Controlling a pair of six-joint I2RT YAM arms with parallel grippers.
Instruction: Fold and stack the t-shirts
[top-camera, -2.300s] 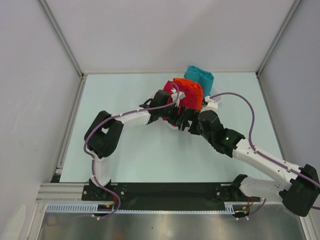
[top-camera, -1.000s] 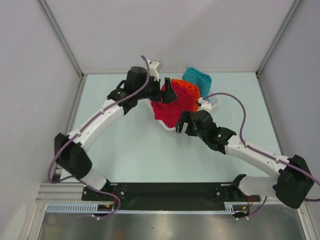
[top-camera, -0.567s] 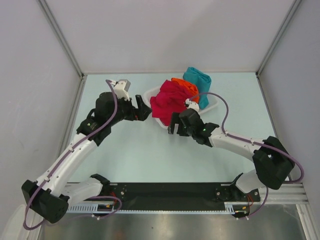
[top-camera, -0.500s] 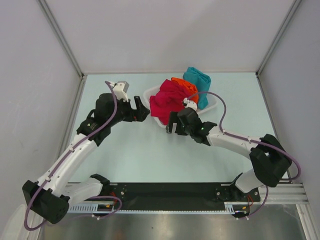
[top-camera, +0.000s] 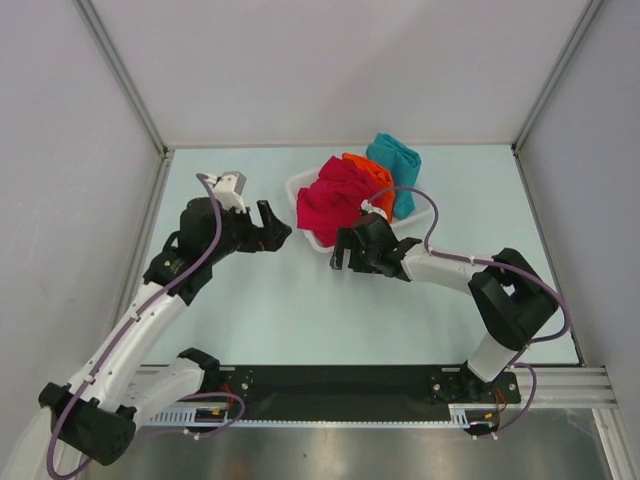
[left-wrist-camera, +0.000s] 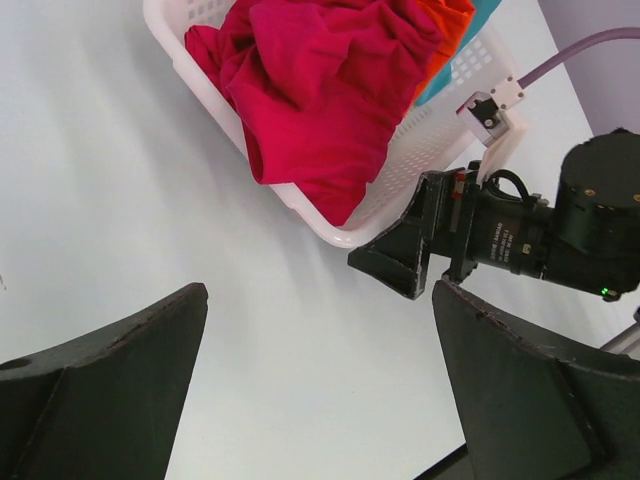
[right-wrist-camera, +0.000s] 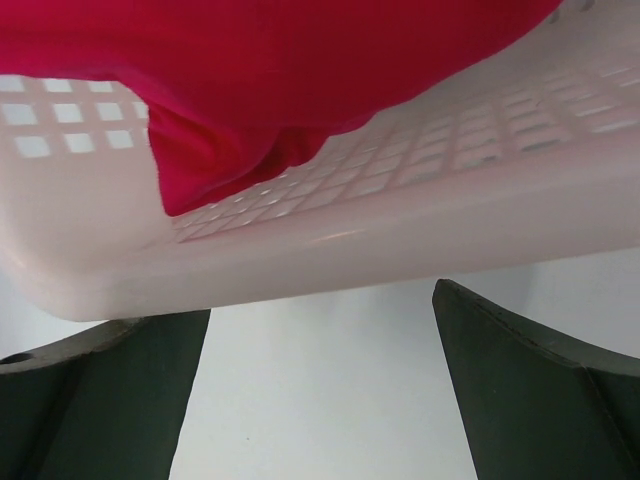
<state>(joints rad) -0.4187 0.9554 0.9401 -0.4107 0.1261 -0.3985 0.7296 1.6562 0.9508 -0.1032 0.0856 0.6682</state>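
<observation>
From above, the white basket (top-camera: 293, 186) sits toward 12 o'clock on the pale desk (top-camera: 300, 310), piled with the t-shirts: the crimson t-shirt (top-camera: 328, 200) in front, the orange t-shirt (top-camera: 368, 172) at its 1 o'clock, the teal t-shirt (top-camera: 398, 160) beyond that. The left fingers (top-camera: 266, 214) hover at the basket's 9 o'clock, apart from it; the right fingers (top-camera: 341, 243) sit just beside its rim at 6 o'clock. In the left wrist view the left fingers (left-wrist-camera: 110, 390) are spread wide with bare desk (left-wrist-camera: 200, 200) between them, the basket (left-wrist-camera: 420, 150) and crimson t-shirt (left-wrist-camera: 320, 90) at 12 o'clock, the right fingers (left-wrist-camera: 400, 260) at 3 o'clock. In the right wrist view the right fingers (right-wrist-camera: 530, 400) also stand wide, holding nothing, with the basket (right-wrist-camera: 400, 220) wall close at 12 o'clock and crimson cloth (right-wrist-camera: 250, 80) behind it.
</observation>
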